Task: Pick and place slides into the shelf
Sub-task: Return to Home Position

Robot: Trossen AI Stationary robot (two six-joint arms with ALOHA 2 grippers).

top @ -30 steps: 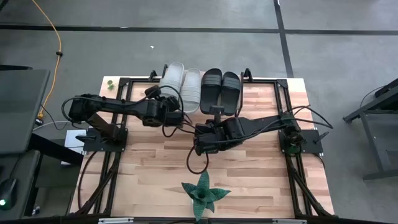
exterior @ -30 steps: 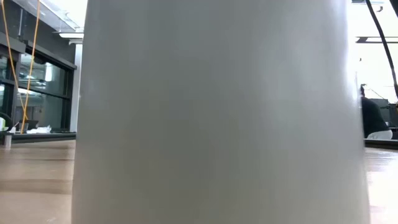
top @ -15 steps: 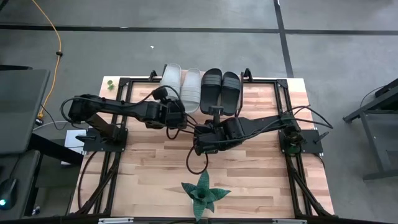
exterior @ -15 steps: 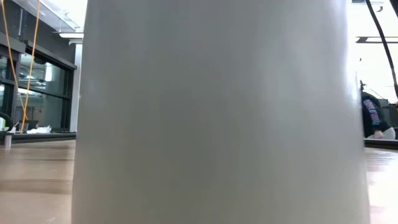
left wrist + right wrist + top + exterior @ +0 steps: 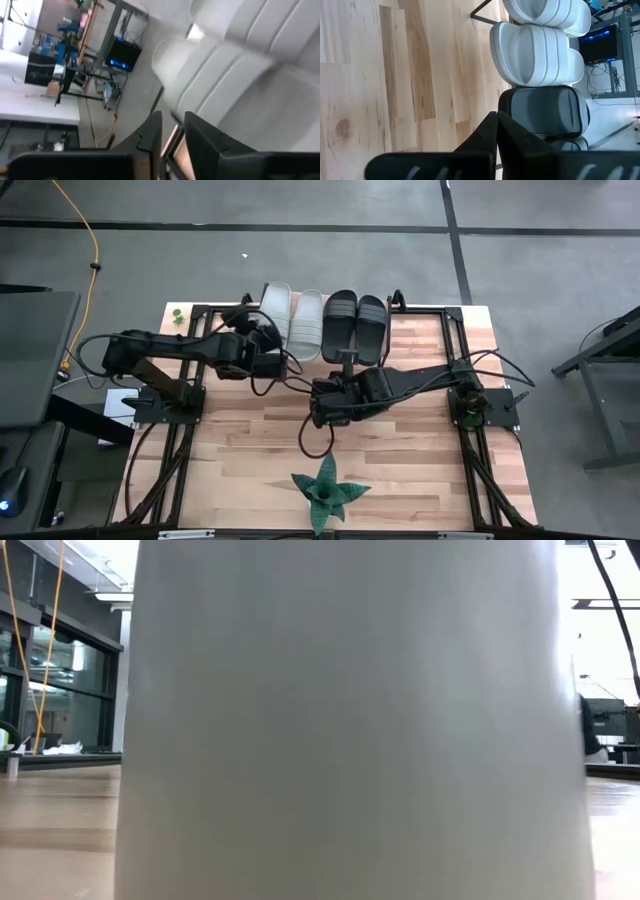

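The left tool (image 5: 172, 122), slightly parted, holds nothing near the grey slides (image 5: 240, 85). The right tool (image 5: 496, 120) is closed and empty.

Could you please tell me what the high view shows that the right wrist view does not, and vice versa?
Only the high view shows the left hand close by the pale slides, the green plant, and both black slides whole. Only the right wrist view shows that the right hand is shut, and a dark screen in the room beyond. Both show the wooden table and the pale slides next to a black one.
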